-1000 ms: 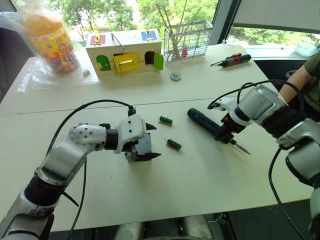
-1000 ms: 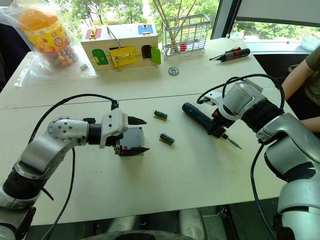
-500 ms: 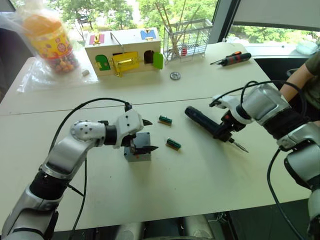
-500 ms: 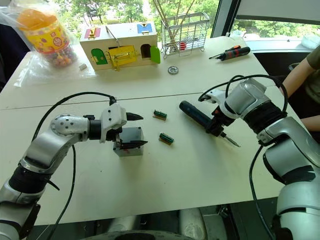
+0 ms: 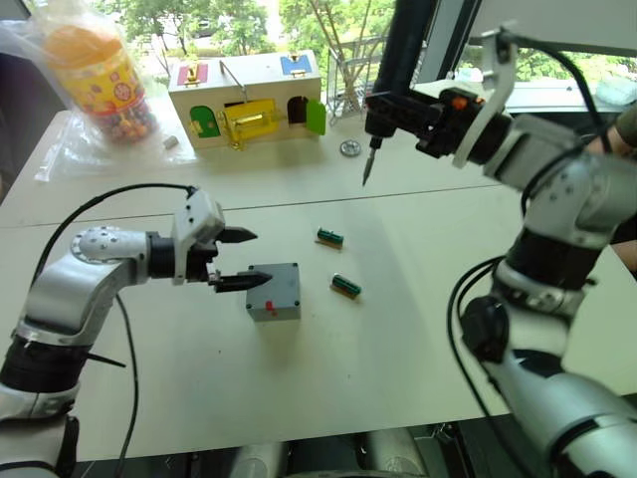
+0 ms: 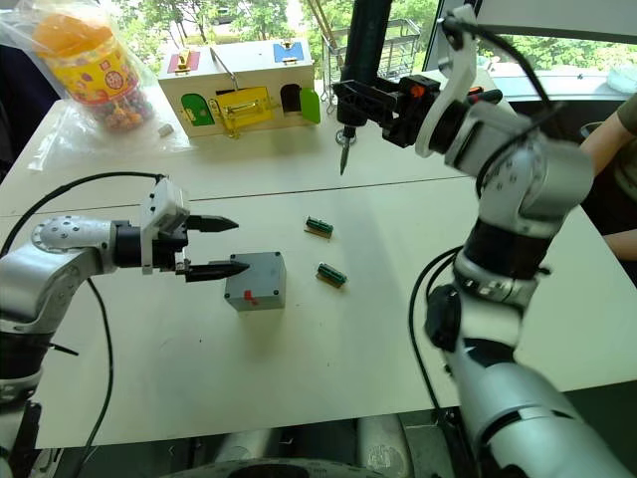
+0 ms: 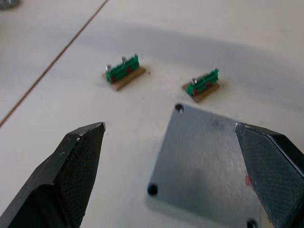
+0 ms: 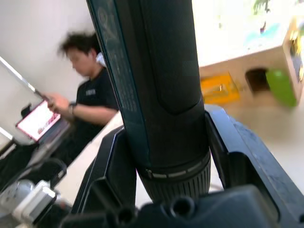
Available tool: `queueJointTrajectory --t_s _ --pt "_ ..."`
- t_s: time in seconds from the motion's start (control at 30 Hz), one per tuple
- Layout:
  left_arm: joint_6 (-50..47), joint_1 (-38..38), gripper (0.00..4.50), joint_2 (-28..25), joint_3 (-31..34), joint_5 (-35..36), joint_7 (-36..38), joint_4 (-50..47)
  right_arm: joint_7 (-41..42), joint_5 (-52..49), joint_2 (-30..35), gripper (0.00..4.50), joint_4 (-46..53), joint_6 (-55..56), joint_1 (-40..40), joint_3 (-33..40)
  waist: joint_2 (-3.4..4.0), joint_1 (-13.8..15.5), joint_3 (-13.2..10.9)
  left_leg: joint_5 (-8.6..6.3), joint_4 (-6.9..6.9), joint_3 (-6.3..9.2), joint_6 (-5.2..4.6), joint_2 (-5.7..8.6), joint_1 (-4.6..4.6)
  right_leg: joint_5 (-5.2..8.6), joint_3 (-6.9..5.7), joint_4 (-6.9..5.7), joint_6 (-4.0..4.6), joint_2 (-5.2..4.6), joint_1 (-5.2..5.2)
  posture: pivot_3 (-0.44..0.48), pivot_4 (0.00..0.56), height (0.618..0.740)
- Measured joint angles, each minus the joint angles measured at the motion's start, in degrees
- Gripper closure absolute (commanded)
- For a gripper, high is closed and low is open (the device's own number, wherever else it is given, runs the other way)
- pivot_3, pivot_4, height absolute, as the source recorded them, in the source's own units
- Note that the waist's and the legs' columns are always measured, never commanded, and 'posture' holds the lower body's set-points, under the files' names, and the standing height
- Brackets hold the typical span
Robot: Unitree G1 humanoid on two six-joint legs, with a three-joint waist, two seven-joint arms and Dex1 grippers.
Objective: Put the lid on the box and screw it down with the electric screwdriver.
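Lid (image 7: 204, 166) already sits on the box (image 5: 274, 292) mid-desk. My left gripper (image 5: 235, 261) hovers released beside it; my right gripper (image 5: 413, 105) clenches the electric screwdriver (image 5: 398, 60) aloft. Next I'd judge: bit down into a corner hole.

grey box (image 5: 274, 292) with red mark, black electric screwdriver (image 6: 362, 55), green connectors (image 5: 345, 287)

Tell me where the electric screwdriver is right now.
The electric screwdriver is held upright in the right tool, bit pointing down, raised above the table's far side in front of the wire rack.
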State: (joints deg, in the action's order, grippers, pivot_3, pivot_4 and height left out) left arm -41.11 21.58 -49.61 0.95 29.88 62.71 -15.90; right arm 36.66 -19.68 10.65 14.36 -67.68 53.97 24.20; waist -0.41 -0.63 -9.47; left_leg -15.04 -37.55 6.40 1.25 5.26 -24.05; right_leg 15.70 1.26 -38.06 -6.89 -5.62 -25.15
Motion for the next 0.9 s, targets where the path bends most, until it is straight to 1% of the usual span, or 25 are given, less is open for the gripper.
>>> queueJointTrajectory --t_s 0.07,0.13,0.17,0.23,0.37,0.47,0.57,0.73,0.9 --pt "-2.0 -0.9 0.00 -0.1 0.2 1.5 -0.7 -2.6 -2.3 -1.9 -4.1 2.71 3.5 3.0 -5.6 -0.4 0.02 -0.2 0.0 0.00 -0.09 -0.06 -0.01 0.00 0.00 0.00 0.01 -0.01 0.00 0.02 0.00 0.000 0.150 0.740" --pt "-2.6 -1.3 0.00 -0.1 0.2 2.1 -1.5 -4.6 -5.1 -3.6 -9.0 2.71 6.0 5.7 -8.8 -0.8 0.08 -0.5 0.0 0.01 -0.09 -0.07 0.00 -0.04 0.00 0.00 0.03 -0.08 0.00 0.03 -0.06 0.000 0.150 0.740" --pt "-2.9 -1.3 0.00 0.0 0.2 2.1 -2.1 -5.3 -6.0 -4.0 -10.3 2.71 7.4 8.0 -10.5 -2.1 0.10 -0.6 0.0 0.02 -0.03 -0.08 0.03 -0.07 0.01 0.00 0.04 -0.09 0.00 0.03 -0.10 0.000 0.150 0.740" --pt "-3.6 -1.7 0.00 0.3 0.2 2.1 -3.9 -6.3 -5.9 -3.8 -10.4 2.71 11.1 13.9 -15.1 -8.0 0.11 -0.8 0.0 0.02 0.13 -0.09 0.04 -0.08 0.07 0.00 0.03 -0.10 0.00 0.06 -0.13 0.000 0.150 0.740" --pt "-2.8 -3.2 0.00 0.1 -0.6 0.5 -5.3 -6.8 -5.9 -4.3 -12.0 2.71 12.6 19.3 -21.0 -16.3 0.10 -1.9 0.0 0.04 0.17 -0.10 0.05 -0.08 0.09 0.00 0.03 -0.10 0.00 0.07 -0.13 0.000 0.150 0.740" --pt "-0.9 -4.7 0.83 0.2 -2.4 -1.4 -5.6 -6.7 -5.8 -4.2 -12.0 2.71 12.5 23.5 -24.6 -21.8 0.10 -1.9 0.0 0.04 0.19 -0.10 0.05 -0.08 0.10 0.00 0.03 -0.08 0.00 0.10 -0.13 0.000 0.150 0.740" --pt "-0.4 -5.1 2.31 0.3 -2.4 -1.8 -6.0 -6.7 -5.7 -4.0 -11.5 2.71 12.2 27.1 -26.8 -25.8 0.10 -1.8 0.0 0.04 0.19 -0.09 0.05 -0.07 0.10 0.00 0.03 -0.07 0.01 0.09 -0.11 0.000 0.150 0.740" --pt "-0.4 -5.5 2.31 1.4 -2.4 -1.8 -7.0 -6.8 -5.7 -2.7 -10.3 2.71 10.4 32.2 -29.1 -30.7 0.09 -1.8 0.0 0.04 0.18 -0.09 0.05 -0.07 0.12 0.00 0.02 -0.06 0.01 0.10 -0.10 0.000 0.150 0.740" --pt "0.7 -5.5 2.31 1.8 -3.1 -2.9 -7.7 -6.7 -6.2 -1.7 -9.4 2.71 8.4 35.1 -31.0 -32.8 0.09 -1.8 0.0 0.04 0.18 -0.09 0.05 -0.07 0.15 0.00 0.02 -0.06 0.00 0.10 -0.08 0.000 0.150 0.740"
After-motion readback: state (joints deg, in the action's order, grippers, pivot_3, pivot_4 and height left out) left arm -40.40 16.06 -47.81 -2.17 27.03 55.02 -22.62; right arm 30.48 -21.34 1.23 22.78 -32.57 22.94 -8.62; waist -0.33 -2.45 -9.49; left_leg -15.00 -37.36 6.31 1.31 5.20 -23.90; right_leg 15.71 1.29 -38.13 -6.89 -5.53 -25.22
